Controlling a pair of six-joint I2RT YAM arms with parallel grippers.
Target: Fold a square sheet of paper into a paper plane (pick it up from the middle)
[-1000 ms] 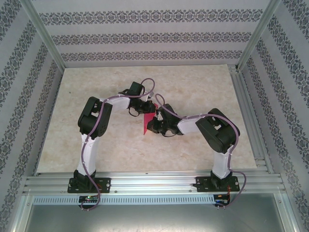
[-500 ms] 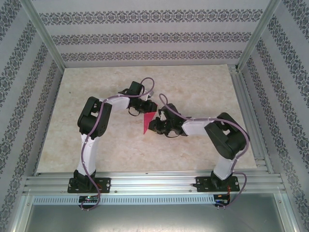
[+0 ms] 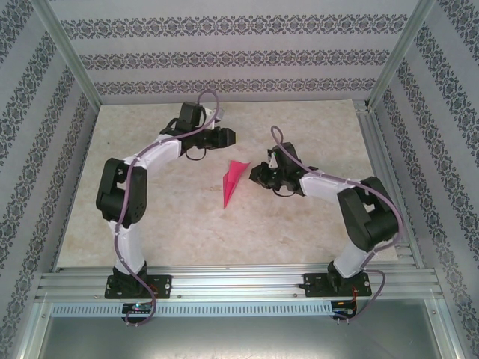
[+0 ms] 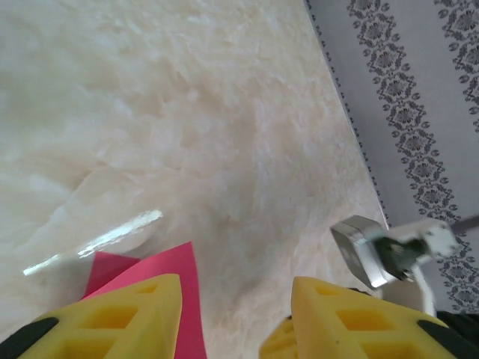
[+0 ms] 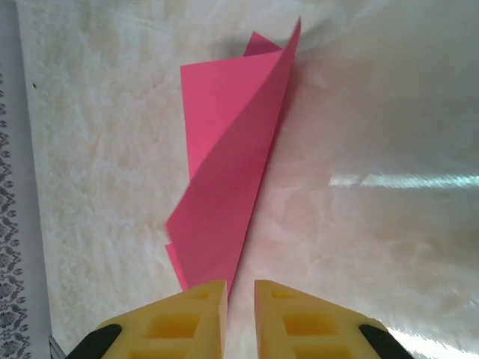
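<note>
Right gripper point(image 3: 256, 176), black-bodied, low over the cream marbled tabletop point(image 3: 322, 134); its 2 yellow plastic fingers point(image 5: 187, 321) only a narrow slit apart, nothing clamped between; aimed at the small magenta-pink paper plane point(image 3: 233, 183), 1 pointed end of it lying just ahead of the fingertips in the right wrist view; plane flat and free on the table between the 2 grippers, apart from both in the top view; narrow nose toward the near edge, wider tail toward the far side, long diagonal crease and overlapping flaps showing; judged folded or very nearly so, hence lying in open space rather than pinched; farther back, left gripper point(image 3: 227, 137), same black body, just beyond the tail; yellow fingers point(image 4: 127, 318) spread well apart and empty, 1 pink corner peeking beside the left-hand finger in the left wrist view; likely held off to keep the folds undisturbed; beyond, grey floral-patterned back wall point(image 3: 224, 56).
</note>
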